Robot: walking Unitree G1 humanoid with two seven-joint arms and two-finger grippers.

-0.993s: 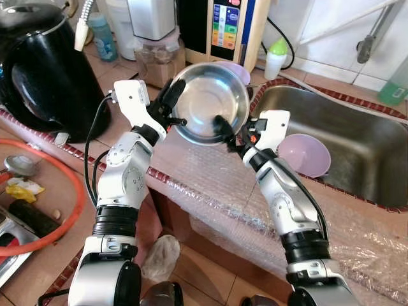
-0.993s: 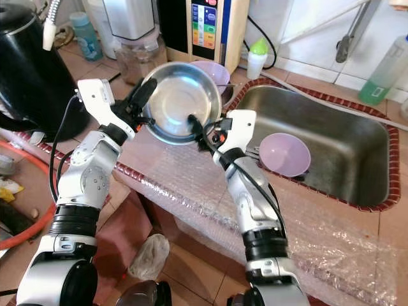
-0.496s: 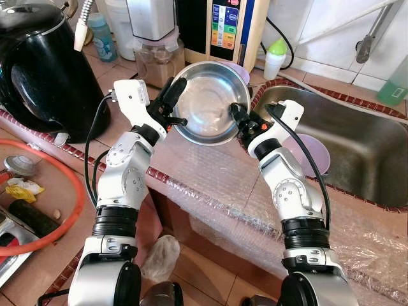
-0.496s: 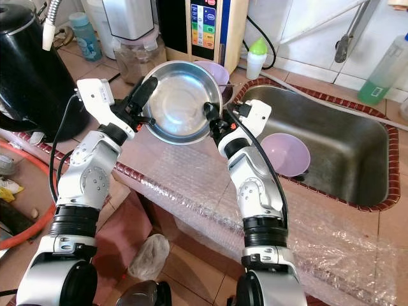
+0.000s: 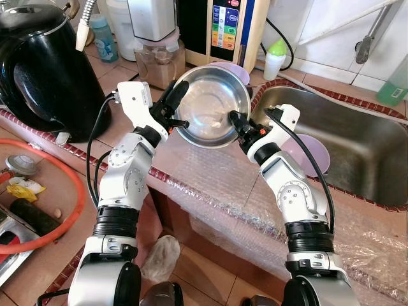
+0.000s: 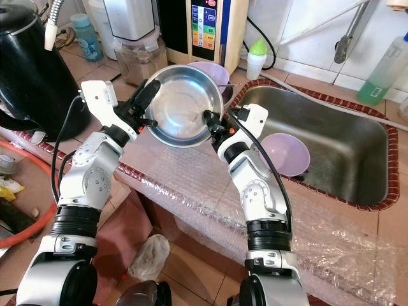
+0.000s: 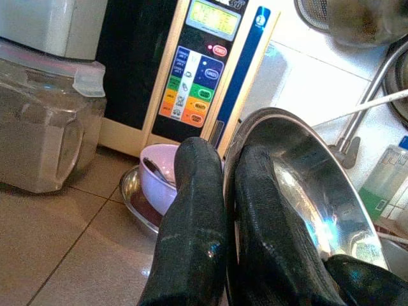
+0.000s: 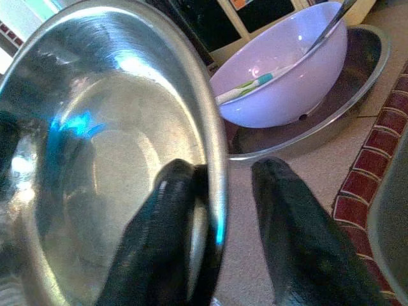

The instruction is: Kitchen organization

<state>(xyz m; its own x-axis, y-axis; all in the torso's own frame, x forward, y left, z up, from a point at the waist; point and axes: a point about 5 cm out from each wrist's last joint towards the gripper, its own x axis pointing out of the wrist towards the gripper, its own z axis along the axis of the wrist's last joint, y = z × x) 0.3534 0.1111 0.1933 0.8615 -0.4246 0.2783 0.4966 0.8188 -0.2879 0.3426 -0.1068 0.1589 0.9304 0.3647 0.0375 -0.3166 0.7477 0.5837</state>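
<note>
Above the countertop, just left of the sink (image 5: 382, 191), a steel bowl (image 5: 210, 105) is held tilted between both grippers, its inside bare and shiny. The left gripper (image 5: 171, 109) has its fingers pressed on either side of the bowl's left rim, while the right gripper (image 5: 238, 122) straddles the right rim, one finger inside and one outside with a gap showing. Behind it a lilac bowl (image 8: 280, 76) holding a toothbrush and a utensil sits in a second steel dish (image 8: 357, 83); another lilac bowl (image 6: 284, 154) lies in the sink.
</note>
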